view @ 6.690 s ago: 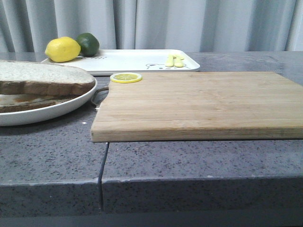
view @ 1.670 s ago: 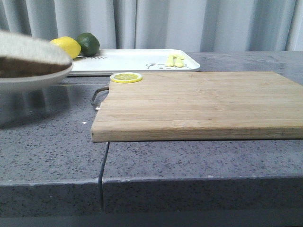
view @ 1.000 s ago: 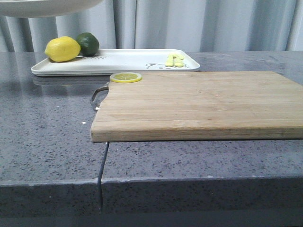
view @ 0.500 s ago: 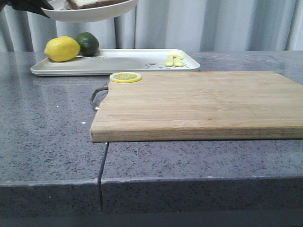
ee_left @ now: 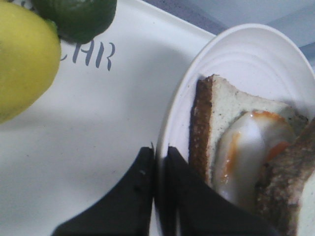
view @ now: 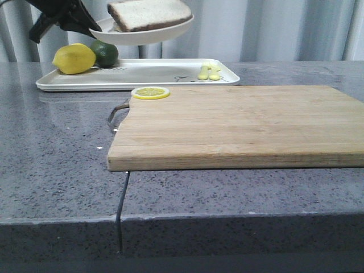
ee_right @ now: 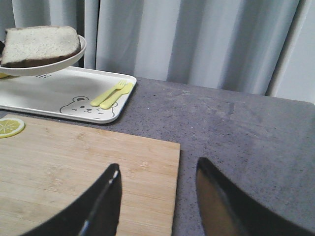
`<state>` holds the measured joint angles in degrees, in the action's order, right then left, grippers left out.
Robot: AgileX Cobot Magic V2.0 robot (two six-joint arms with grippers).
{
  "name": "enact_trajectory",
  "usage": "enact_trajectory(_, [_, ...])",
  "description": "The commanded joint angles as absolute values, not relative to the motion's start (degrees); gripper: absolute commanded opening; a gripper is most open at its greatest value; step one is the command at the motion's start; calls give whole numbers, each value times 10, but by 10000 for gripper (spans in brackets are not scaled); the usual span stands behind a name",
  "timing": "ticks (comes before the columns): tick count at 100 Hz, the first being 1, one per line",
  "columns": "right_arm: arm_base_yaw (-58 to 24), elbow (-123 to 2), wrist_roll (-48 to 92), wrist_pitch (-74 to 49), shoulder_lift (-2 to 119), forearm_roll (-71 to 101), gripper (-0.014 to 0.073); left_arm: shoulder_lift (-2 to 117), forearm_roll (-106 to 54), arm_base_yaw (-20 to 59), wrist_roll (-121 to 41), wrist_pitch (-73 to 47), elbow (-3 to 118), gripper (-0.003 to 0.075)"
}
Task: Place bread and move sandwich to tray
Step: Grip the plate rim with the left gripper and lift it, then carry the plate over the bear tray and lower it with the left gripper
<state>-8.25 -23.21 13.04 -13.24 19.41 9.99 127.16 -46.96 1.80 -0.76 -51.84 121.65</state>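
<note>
Speckled grey stone countertop [view: 57, 170], pale grey curtains [view: 273, 28] behind. Left black gripper [ee_left: 156, 162] pinching round white plate [view: 142, 35] rim, brown-crusted egg sandwich [view: 149, 14] held above white rectangular tray [view: 142, 74]. Right gripper [ee_right: 160, 196] spread wide over wooden cutting board [view: 239, 125].

Left pincer [ee_left: 158, 169]: two matte black fingers [ee_left: 139, 182], each wedge-shaped, broad at the lower edge of the left wrist frame and narrowing to a blunt tip near frame centre. Surfaces are plain, with no visible screws, cables or markings. In the front frame, upper left corner, the same arm appears as a black angular body with a short protruding bracket; finer detail is not discernible.

Right pincer [ee_right: 159, 182]: two black fingers [ee_right: 106, 199] along the lower edge of the right wrist frame, curved and tapering to points, with plain matte faces showing no reflections.
</note>
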Motion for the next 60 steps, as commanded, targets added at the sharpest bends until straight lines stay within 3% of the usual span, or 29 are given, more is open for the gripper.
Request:
enact_trajectory(1, [-80, -247, 130, -97, 198, 96, 366, 1246, -507, 21, 10, -496, 1249, -19])
enact_trajectory(60, [-80, -247, 130, -100, 199, 96, 366, 1291, -460, 24, 46, -480, 1254, -20])
